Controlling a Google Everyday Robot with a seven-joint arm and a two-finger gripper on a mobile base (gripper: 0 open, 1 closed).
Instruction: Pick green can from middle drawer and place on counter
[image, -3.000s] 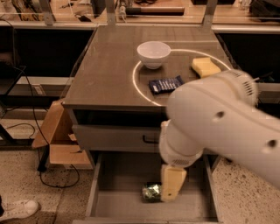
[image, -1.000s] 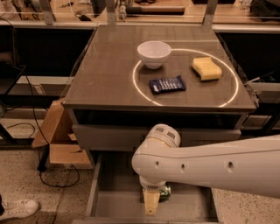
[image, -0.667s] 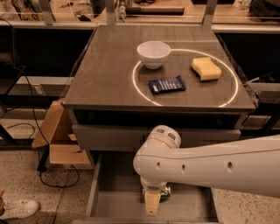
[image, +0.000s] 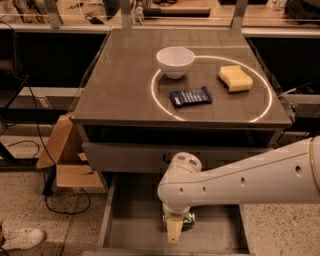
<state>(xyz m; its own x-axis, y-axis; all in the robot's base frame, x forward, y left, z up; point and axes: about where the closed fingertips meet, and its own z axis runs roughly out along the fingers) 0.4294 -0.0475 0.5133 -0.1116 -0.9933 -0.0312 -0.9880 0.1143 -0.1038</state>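
The desk (image: 125, 85) is standing above and beyond the gripper (image: 174, 229), which is hanging inside the open middle drawer (image: 132, 227); whether it is spread or clamped, I cannot tell. The green can (image: 189, 219) is sitting just beside the gripper, partly hidden by it.

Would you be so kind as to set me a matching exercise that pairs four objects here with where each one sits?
Things:
1. white bowl
2. yellow sponge
3. blue snack packet
4. green can

Places:
A. inside the white ring, back right
B. in the middle drawer, at the tool, which reaches down into it
C. covering the ring's back-left arc on the counter
D. inside the ring, front left

Pairs: 1-C, 2-A, 3-D, 4-B.
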